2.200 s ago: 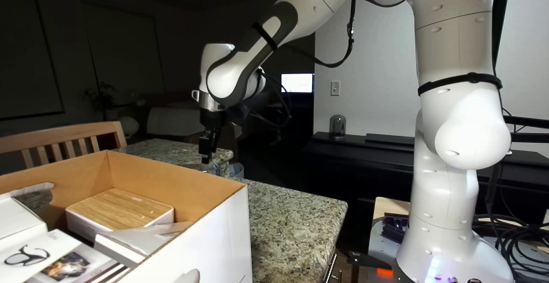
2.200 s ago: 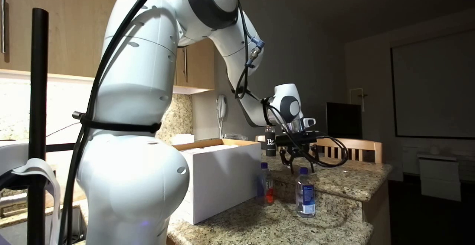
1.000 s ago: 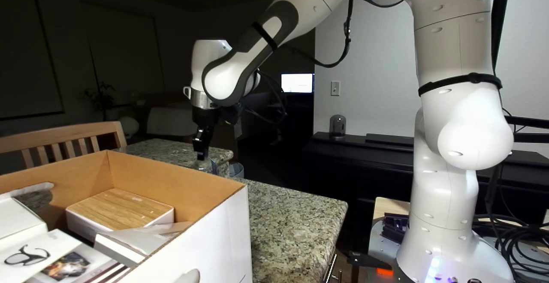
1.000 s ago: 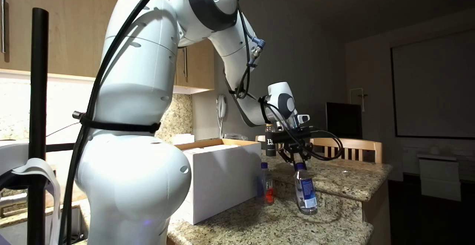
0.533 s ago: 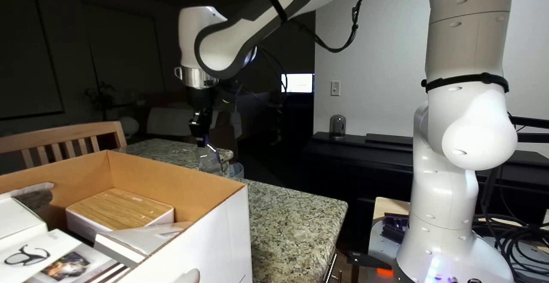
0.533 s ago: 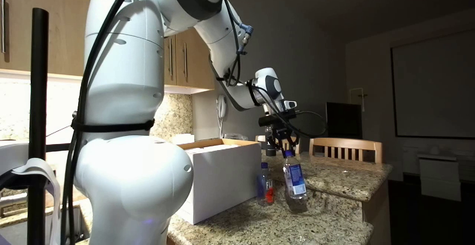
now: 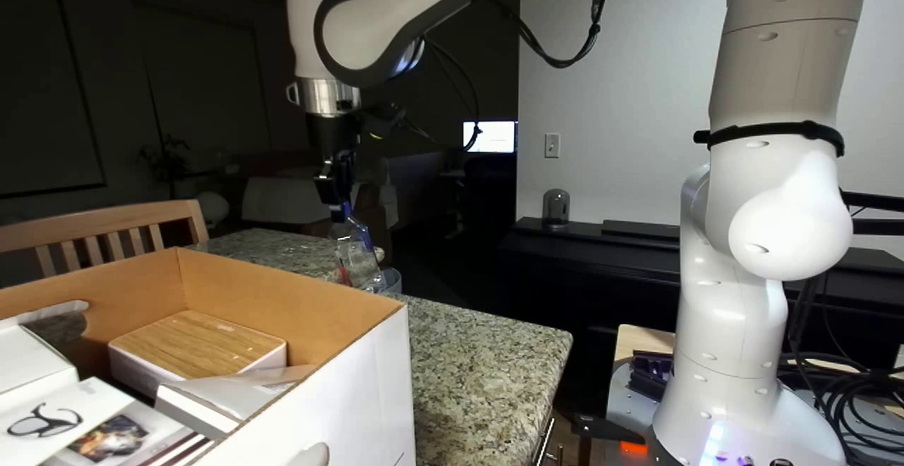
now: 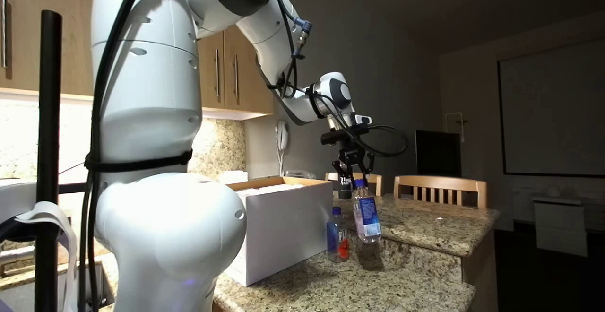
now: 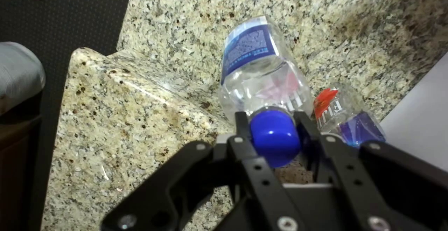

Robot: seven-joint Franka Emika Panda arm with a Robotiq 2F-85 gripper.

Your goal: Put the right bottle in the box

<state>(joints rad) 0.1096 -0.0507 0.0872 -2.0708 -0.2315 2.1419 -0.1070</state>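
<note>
Currently your fingers (image 9: 305, 127) grip the clear bottle (image 9: 250, 56) by its blue cap (image 9: 274, 136), the rest of it hanging tilted beneath them, raised off the counter (image 8: 350, 286).

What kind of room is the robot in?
Probably a kitchen, maybe in someone's home: there are wooden cupboards up high, a speckled stone-looking counter, and wooden chairs on its far side.

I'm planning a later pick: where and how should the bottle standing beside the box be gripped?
Its blue cap, probably from straight above: the bottle stands upright and narrows towards the cap, while the box leaves less room on one side.
</note>
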